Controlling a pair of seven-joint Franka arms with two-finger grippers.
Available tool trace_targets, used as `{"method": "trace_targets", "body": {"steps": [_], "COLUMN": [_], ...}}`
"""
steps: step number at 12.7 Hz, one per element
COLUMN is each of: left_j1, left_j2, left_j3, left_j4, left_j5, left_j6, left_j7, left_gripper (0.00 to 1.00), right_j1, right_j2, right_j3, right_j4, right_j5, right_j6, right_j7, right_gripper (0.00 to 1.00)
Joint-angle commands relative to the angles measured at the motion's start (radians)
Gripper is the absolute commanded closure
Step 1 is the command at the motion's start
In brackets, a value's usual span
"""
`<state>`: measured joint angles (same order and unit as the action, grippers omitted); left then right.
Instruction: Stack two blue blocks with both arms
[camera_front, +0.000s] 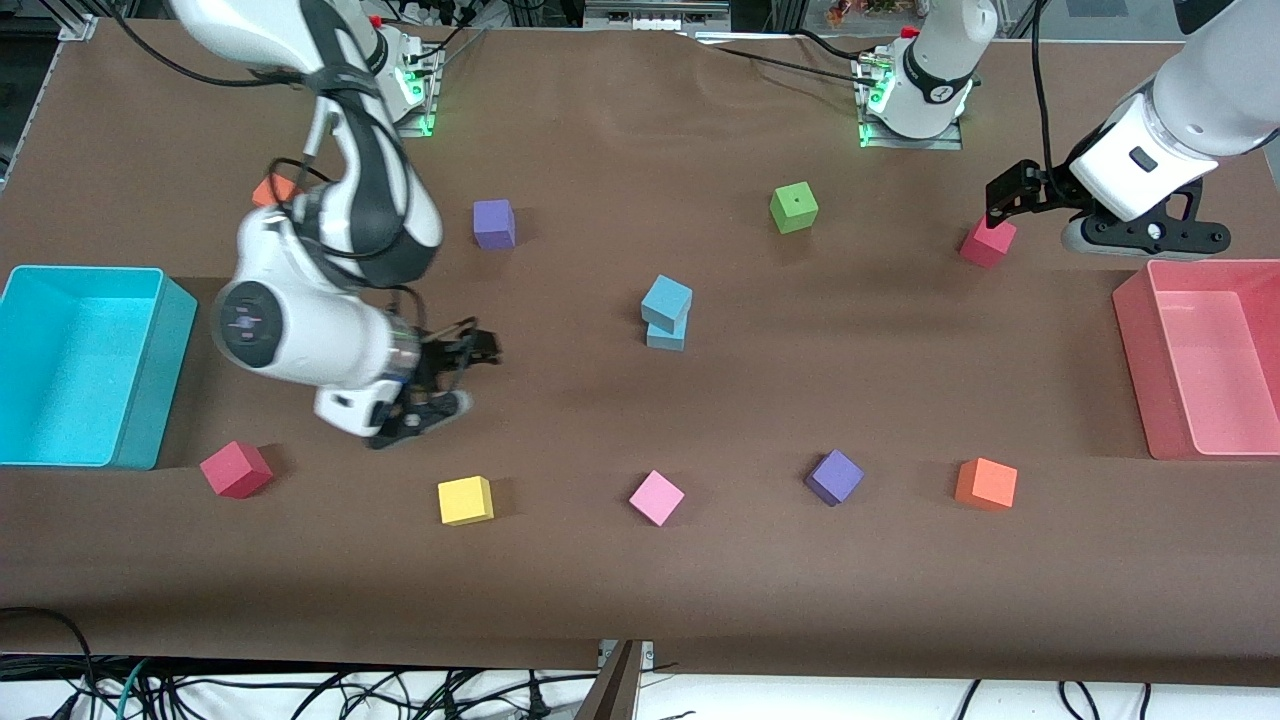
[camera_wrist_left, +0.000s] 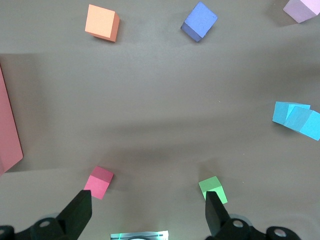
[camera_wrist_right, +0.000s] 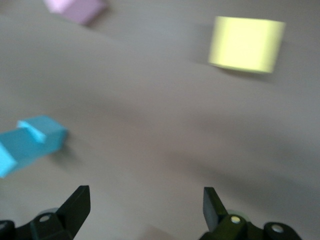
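Front view shows the two blue blocks stacked near the middle of the brown table, the upper one twisted a little and overhanging the lower. Neither gripper touches them.

The right gripper is moving well above bare table, between the stack and the cyan bin at the right arm's end; its fingers are spread wide and hold nothing. The left gripper hovers over a pink-red cube, near the pink bin at the left arm's end, fingers also wide apart and empty.

Other cubes lie scattered. A purple cube and a green cube sit farther from the front camera than the stack. Nearer to it runs a row: a red cube, a yellow cube, a pink cube, a second purple cube and an orange cube. Another orange cube shows partly past the right arm.
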<state>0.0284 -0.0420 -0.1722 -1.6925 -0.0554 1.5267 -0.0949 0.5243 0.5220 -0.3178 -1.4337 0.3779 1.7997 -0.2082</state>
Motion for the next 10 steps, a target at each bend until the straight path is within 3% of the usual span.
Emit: {"method": "trace_targets", "body": {"steps": [1,4,8,10], "left_j1": [0.012,0.010,0.008,0.010], "left_j2": [0.025,0.043,0.043,0.043], "left_j3": [-0.004,-0.006,-0.012,-0.012], "left_j4": [0.039,0.065,0.066,0.066], "left_j5": [0.016,0.016,0.014,0.014], "left_j6": [-0.022,-0.022,-0.022,-0.023], "left_j7": [0.018,0.017,0.017,0.018], "left_gripper": [0.00,0.00,0.00,0.00], "right_j1": [-0.176,-0.268,-0.365,-0.371], "right_j2": [-0.123,-0.212,-0.315,-0.353], "right_j3": [0.016,0.017,0.016,0.016], "right_j4": [-0.090,-0.088,-0.093,-0.094], "right_j5": [-0.114,-0.241,-0.269,-0.327], "right_j6": [-0.034,-0.020,-0.023,-0.037], "right_j7": [-0.104,-0.163,-0.154,-0.123], "right_gripper": [0.00,0.00,0.00,0.00]}}
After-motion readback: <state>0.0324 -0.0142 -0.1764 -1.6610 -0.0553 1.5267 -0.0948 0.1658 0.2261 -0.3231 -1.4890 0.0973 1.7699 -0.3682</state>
